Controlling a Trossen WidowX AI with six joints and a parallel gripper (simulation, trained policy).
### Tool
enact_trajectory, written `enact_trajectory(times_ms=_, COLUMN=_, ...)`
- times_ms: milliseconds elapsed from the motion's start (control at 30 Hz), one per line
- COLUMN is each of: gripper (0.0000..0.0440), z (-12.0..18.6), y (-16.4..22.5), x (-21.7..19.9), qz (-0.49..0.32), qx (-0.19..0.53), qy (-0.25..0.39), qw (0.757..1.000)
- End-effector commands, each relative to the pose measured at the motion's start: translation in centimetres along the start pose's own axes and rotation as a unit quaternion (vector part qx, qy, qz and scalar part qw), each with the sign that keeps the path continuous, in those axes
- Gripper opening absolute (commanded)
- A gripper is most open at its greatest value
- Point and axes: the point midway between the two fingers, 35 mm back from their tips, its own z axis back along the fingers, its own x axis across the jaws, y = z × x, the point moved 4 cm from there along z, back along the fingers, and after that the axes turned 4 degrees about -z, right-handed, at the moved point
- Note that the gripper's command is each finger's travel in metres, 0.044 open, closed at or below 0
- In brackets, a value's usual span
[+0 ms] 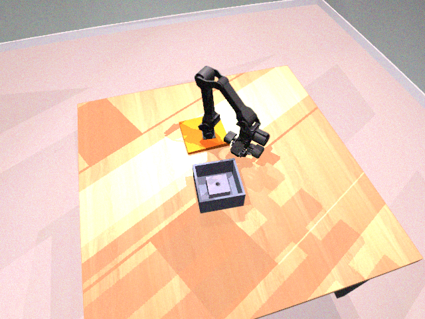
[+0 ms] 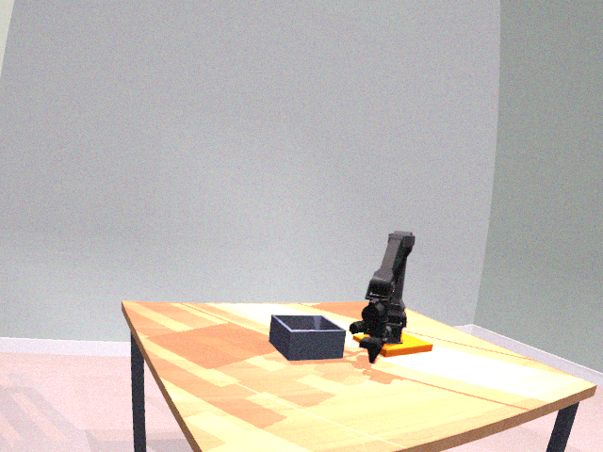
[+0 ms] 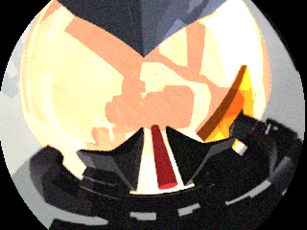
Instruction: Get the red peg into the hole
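Observation:
The red peg (image 3: 164, 165) stands between the fingers in the wrist view, with narrow gaps to both. The gripper (image 3: 155, 129) (image 2: 372, 358) is partly open around it, low at the table beside the box; its hand hides the peg in the top view, and nearly all of it in the exterior view. The open dark box (image 1: 223, 203) (image 2: 317, 345) (image 3: 112, 21) stands in front of the arm, to the left of the gripper in the top and exterior views. The pale plate (image 1: 212, 189) with its empty hole lies on the box bottom in the top view; box walls hide it in the exterior view.
The orange base slab (image 1: 192, 140) (image 2: 414, 346) (image 3: 223, 107) lies under the arm's foot, close behind the hand. The box's raised walls stand near the gripper. Patchy light and shadows cover the wooden table (image 1: 137, 281) (image 2: 340, 413).

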Motion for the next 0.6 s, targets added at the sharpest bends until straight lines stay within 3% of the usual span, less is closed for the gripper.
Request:
enact_trajectory(times_ms=0, gripper=0.0075, z=-0.3, y=-0.1, x=0.0, qz=-0.001, qx=-0.004, qy=0.011, qw=1.0)
enact_trajectory(times_ms=133, gripper=0.0008, z=-0.1, y=-0.3, x=0.1, qz=0.001, qx=-0.011, qy=0.02, qw=1.0)
enact_trajectory(times_ms=567, gripper=0.0, z=5.6, y=-2.3, x=1.2, qz=0.005, qx=-0.059, qy=-0.021, qw=0.998)
